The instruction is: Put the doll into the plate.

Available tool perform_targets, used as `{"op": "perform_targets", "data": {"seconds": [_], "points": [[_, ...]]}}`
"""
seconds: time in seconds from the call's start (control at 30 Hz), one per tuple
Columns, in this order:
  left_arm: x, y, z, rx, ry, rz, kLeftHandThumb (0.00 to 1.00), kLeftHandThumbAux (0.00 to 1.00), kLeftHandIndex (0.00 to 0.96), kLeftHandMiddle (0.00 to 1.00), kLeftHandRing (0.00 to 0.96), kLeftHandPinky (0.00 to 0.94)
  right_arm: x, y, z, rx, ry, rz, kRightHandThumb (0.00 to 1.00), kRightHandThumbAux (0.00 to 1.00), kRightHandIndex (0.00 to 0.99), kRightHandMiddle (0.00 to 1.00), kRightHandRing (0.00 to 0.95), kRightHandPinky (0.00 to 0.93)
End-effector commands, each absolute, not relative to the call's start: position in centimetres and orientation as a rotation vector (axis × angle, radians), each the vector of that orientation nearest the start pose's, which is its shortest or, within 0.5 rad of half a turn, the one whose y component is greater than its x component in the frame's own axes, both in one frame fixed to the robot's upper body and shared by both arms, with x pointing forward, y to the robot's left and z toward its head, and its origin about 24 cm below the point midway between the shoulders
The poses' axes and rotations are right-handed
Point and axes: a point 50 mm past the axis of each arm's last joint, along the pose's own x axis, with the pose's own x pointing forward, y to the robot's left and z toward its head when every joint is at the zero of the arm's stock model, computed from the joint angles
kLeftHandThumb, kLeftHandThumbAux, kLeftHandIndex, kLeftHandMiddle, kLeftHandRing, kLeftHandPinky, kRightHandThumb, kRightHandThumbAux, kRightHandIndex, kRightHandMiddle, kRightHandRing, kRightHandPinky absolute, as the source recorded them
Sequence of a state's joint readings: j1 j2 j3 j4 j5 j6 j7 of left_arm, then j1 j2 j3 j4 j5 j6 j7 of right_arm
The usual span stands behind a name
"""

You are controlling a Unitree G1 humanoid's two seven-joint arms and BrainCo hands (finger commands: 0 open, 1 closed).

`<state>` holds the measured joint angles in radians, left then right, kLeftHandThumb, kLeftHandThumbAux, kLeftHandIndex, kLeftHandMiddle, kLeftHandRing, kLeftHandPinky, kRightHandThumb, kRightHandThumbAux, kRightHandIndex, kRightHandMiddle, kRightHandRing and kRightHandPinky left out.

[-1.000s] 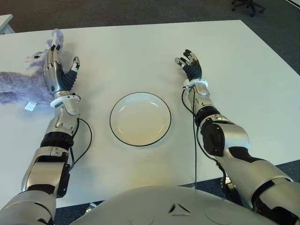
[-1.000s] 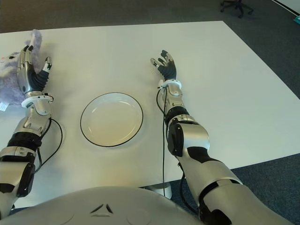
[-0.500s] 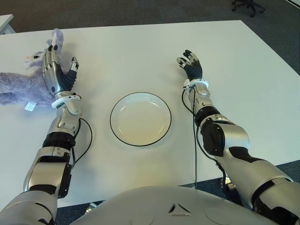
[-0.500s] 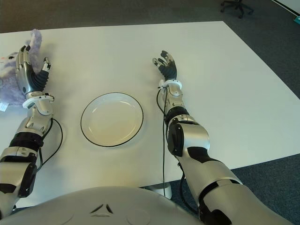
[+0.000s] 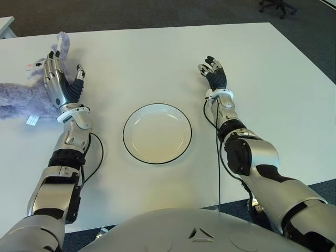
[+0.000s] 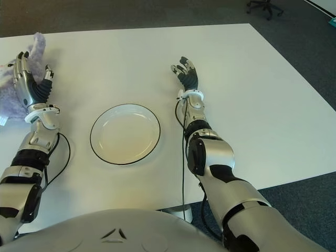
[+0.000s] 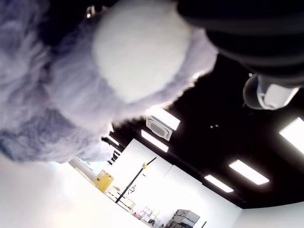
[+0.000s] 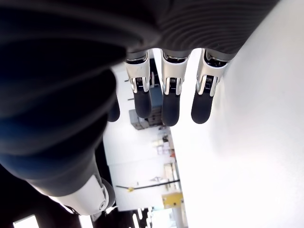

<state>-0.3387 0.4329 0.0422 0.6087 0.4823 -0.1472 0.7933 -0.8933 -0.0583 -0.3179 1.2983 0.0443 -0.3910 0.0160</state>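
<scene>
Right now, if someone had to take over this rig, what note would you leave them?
Left hand: open, fingers spread, right beside the doll at the table's far left; no grasp yet.
Right hand: open and holding nothing, to the right of the plate, beyond it.
Doll: lying on the white table, left of the plate and well apart from it.
Plate: in front of the robot, between the two arms, nothing in it.
Done: the left hand is up against the doll.
Left: close the left hand on the doll, carry it right, and set it down in the plate.
</scene>
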Motion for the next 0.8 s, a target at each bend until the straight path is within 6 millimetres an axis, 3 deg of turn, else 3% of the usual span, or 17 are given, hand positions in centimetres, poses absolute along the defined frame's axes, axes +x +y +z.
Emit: {"op": "perform_targets", "data": {"seconds": [0.03,0.37,0.8], "points": [[28.3,28.13,4.58,0.873,-0.117,0.761,0.451,0.292,0.081,0.06,0.034,0.018,36.52,-14.37,2.5,0.154,0.194,-0.062,0.407,0.807,0.146,0.125,0.138,0.185],[27.96,28.55,4.58,0.86,-0.127,0.792,0.474,0.298,0.116,0.098,0.068,0.043,36.52,-14.21,2.39,0.132,0.211,-0.05,0.389,0.822,0.12,0.108,0.116,0.132],[27.66,29.04,4.61,0.774,-0.126,0.833,0.528,0.299,0.136,0.127,0.11,0.084,36.5,-13.87,2.39,0.126,0.209,-0.045,0.416,0.82,0.126,0.106,0.112,0.14]]}}
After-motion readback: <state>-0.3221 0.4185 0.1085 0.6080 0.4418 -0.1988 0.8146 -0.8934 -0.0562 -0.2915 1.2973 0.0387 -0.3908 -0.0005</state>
